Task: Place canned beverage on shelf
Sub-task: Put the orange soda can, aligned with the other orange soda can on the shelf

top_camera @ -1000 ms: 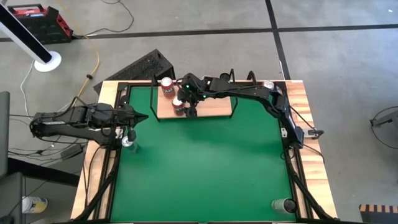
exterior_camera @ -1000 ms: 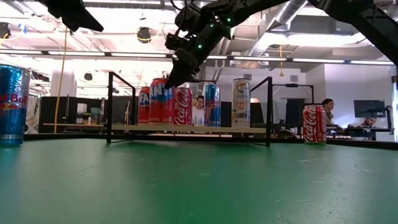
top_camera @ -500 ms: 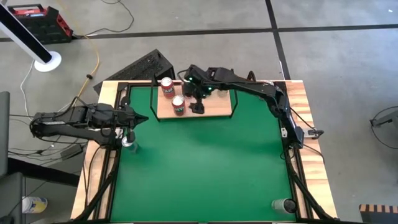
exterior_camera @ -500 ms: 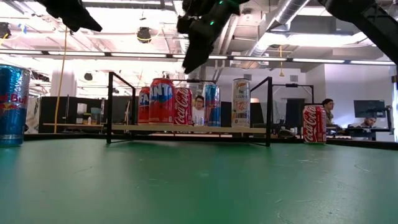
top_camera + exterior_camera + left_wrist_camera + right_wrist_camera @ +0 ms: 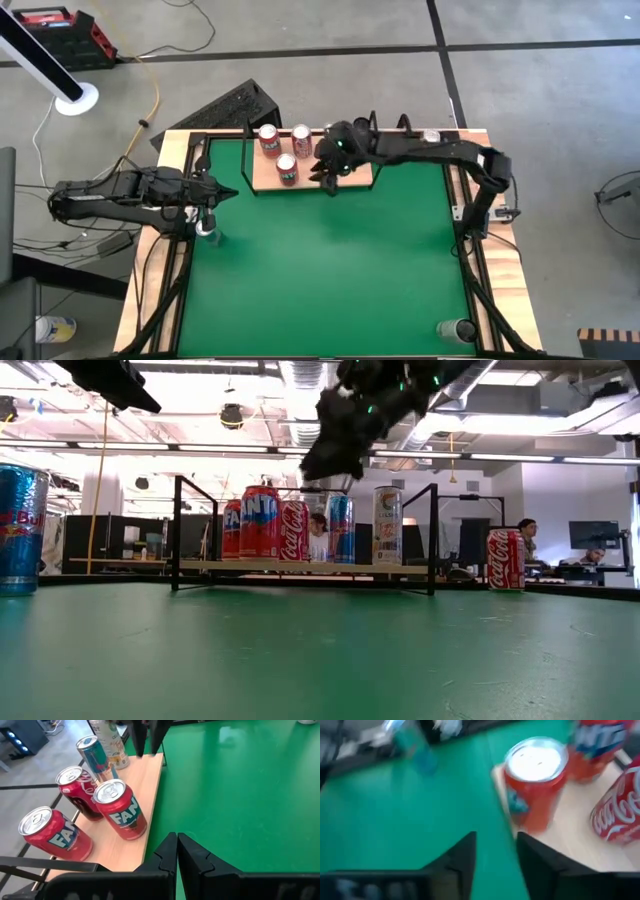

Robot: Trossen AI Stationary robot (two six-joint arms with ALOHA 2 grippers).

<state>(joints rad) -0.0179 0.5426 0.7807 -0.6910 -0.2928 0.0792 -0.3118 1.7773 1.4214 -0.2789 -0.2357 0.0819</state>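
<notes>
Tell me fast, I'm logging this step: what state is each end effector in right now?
Left end effector: closed, holding nothing.
Right end effector: fingers apart, holding nothing, above the shelf.

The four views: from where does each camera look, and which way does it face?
High view: overhead, straight down; both arms, shelf.
Low view: tabletop height, level across; right gripper above shelf.
Left wrist view: looks past left gripper at shelf cans.
Right wrist view: looks past own fingers at the Fanta can.
All share the shelf.

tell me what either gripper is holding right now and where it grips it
Nothing is held. The right gripper hangs over the shelf with empty space between its fingers; the left gripper is shut on nothing.
</notes>
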